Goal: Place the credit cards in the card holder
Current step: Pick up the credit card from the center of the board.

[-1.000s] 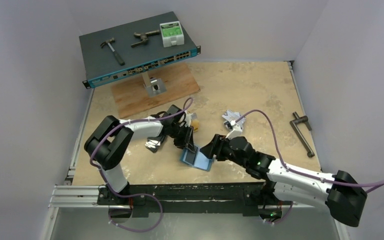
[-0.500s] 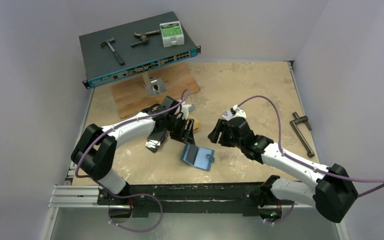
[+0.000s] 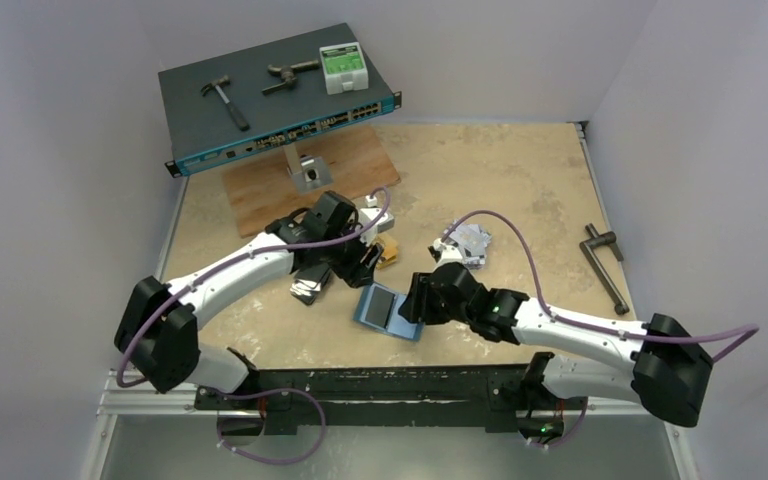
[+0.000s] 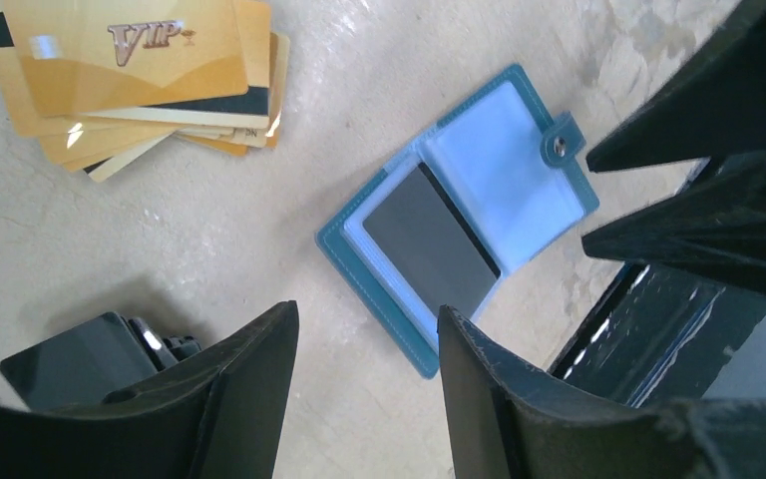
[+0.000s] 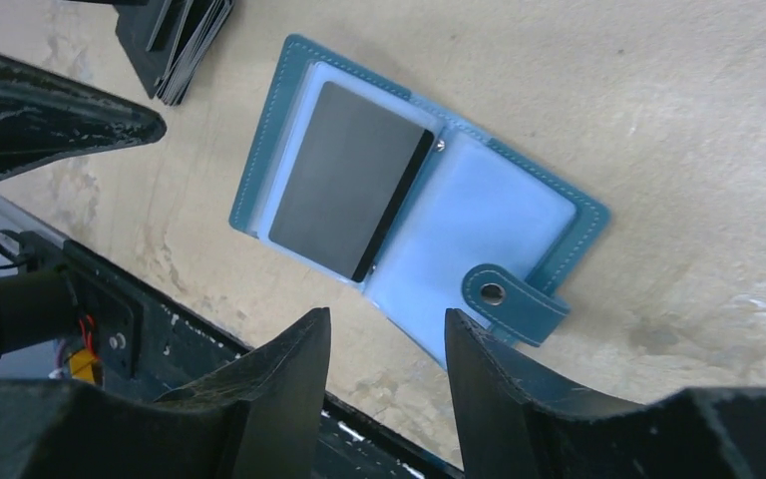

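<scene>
Fingers: left gripper [image 4: 364, 334] spread and empty, above the table between the gold cards [image 4: 130, 60] and the holder [image 5: 534, 304]; right gripper [image 5: 386, 334] spread and empty, over the holder.
Change: left gripper has let go and pulled back; a grey card [image 5: 344, 180] now lies on the holder's page away from the snap tab.
Meaning: one card seems filed; gold cards and black stack [image 5: 185, 45] remain loose.
Holder: open flat, near the table's front edge.
Surface: mottled beige table [image 3: 520, 170].
Room: plain pale walls; network switch [image 3: 260, 100] at the back.

White arms [image 3: 243, 267], black joints; purple cables [image 3: 485, 212]; black wedge-shaped claws [image 4: 364, 314].
</scene>
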